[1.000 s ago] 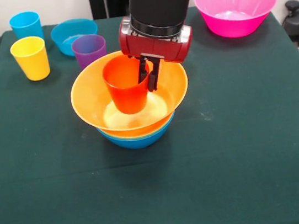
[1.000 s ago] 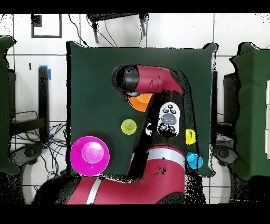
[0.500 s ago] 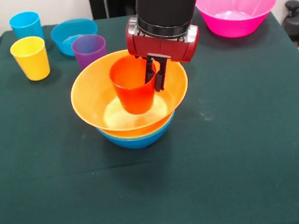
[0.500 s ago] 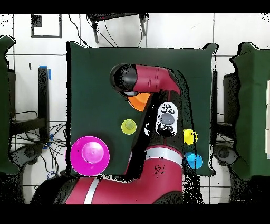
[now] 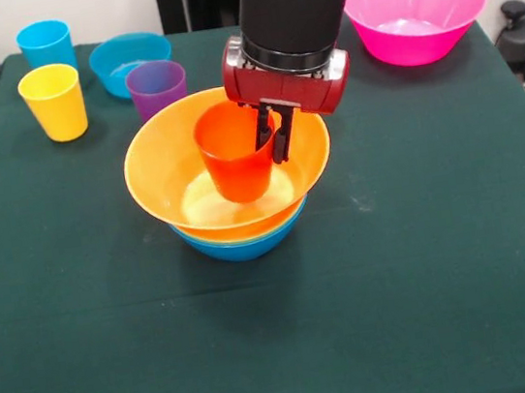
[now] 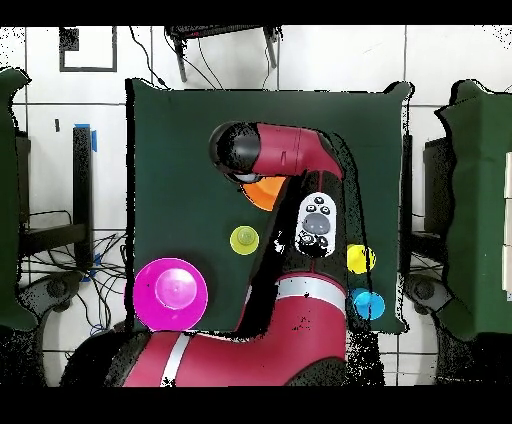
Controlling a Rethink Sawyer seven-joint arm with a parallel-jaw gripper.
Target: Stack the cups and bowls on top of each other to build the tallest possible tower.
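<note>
Gripper (image 5: 271, 141) hanging straight down over middle of table (image 5: 428, 261), fingers closed on rim of orange cup (image 5: 235, 151): one finger inside cup, other outside, on right side of rim in front view. Cup standing about upright, bottom down inside big orange bowl (image 5: 165, 166); whether bottom is touching bowl floor or just above, cannot tell.

Orange bowl sitting nested in blue bowl (image 5: 240, 246), directly below gripper; only lower edge of blue bowl showing under it. Thin greenish line showing between the two, too thin to tell what. These making the tower, w/ cup at top.

Purple cup (image 5: 156, 87) standing just behind orange bowl, to left of gripper in front view, near bowl rim. Small blue bowl (image 5: 129, 61) behind purple cup, further left. Yellow cup (image 5: 54, 102) and blue cup (image 5: 45, 44) standing well to left of gripper, blue one behind yellow one, close together. Pink bowl (image 5: 414, 11) standing well apart, to right and behind gripper, near table corner.

In overhead view, arm (image 6: 290, 155) covering most of tower; only a slice of orange showing beside wrist. Pale yellow-green cup (image 6: 244, 239) standing alone, betw. tower and pink bowl, nearer robot base. This cup not showing in front view, hidden behind arm.
</note>
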